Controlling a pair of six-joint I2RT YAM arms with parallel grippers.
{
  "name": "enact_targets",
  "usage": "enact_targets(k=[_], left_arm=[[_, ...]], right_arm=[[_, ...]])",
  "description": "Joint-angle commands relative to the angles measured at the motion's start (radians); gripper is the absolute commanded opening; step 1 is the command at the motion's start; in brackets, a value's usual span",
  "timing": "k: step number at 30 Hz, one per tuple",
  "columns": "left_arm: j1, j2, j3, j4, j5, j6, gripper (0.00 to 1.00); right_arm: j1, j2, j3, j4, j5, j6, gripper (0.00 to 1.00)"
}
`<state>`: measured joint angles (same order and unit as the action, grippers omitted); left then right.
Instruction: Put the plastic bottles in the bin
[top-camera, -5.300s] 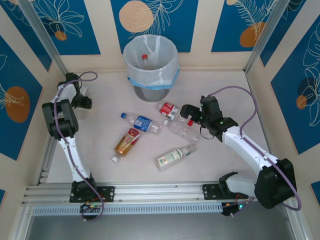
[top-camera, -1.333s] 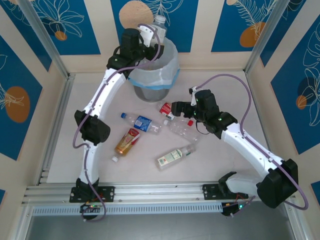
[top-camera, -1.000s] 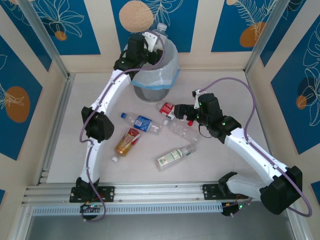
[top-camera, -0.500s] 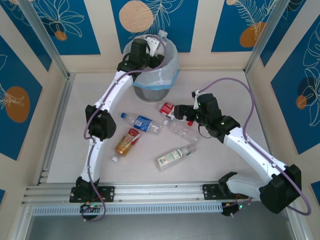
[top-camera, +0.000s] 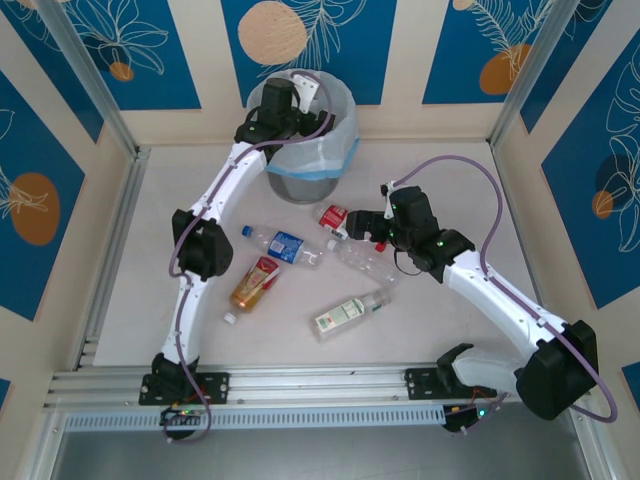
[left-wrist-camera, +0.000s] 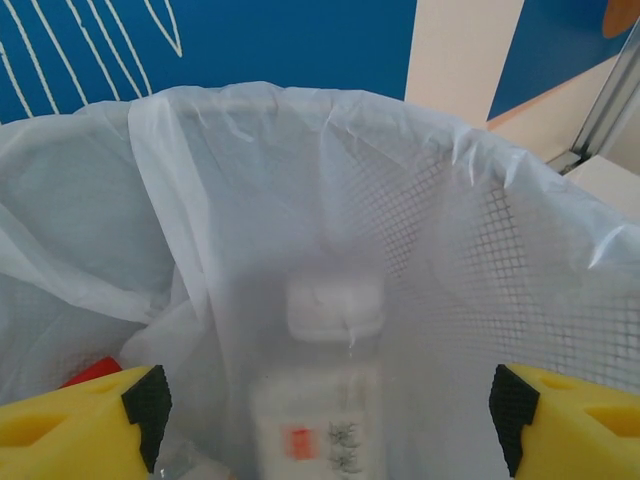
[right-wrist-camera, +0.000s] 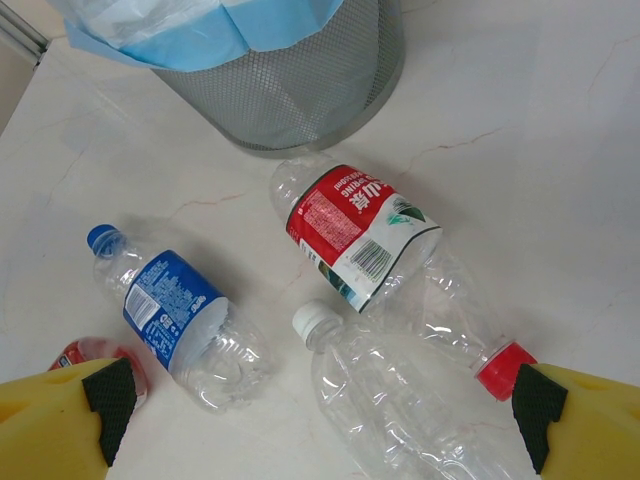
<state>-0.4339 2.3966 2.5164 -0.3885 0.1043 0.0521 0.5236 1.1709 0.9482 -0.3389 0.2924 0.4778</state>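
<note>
The bin (top-camera: 330, 150) stands at the back, a grey mesh wastebasket with a white liner (left-wrist-camera: 200, 200). My left gripper (top-camera: 300, 95) hangs over its mouth, open (left-wrist-camera: 326, 410). A blurred white-capped bottle (left-wrist-camera: 335, 308) sits free between the wide-apart fingers, inside the liner, beside a red cap (left-wrist-camera: 95, 370). On the table lie a red-label bottle (right-wrist-camera: 355, 228), a blue-label bottle (right-wrist-camera: 170, 305), a clear white-capped bottle (right-wrist-camera: 400, 400), a gold-red bottle (top-camera: 255, 283) and a green-white bottle (top-camera: 347, 313). My right gripper (top-camera: 362, 225) hovers open (right-wrist-camera: 322, 400) above the red-label and clear bottles.
Walls with blue panels close in the table on three sides. A metal rail (top-camera: 110, 290) runs along the left edge. The bin's mesh wall (right-wrist-camera: 290, 90) stands just beyond the red-label bottle. Bare tabletop (top-camera: 440, 175) lies to the right of the bin.
The left gripper has risen to the bin's mouth and let go of the white-capped bottle, which now sits inside the liner. The right gripper has edged slightly left over the bottles.
</note>
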Motion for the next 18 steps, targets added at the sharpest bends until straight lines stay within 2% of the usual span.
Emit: enact_targets(k=[1, 11, 18], left_arm=[[0.012, -0.003, 0.036, 0.020, 0.031, -0.035, 0.88], [0.012, -0.048, 0.037, 0.008, 0.062, -0.044, 0.96], [0.010, -0.110, 0.036, -0.051, 0.148, -0.079, 0.99]], right_arm=[[0.006, 0.005, 0.034, -0.006, 0.007, 0.013, 0.99], [0.006, 0.012, 0.041, -0.006, 0.008, 0.005, 0.99], [0.006, 0.024, 0.047, -0.009, 0.005, 0.012, 0.99]])
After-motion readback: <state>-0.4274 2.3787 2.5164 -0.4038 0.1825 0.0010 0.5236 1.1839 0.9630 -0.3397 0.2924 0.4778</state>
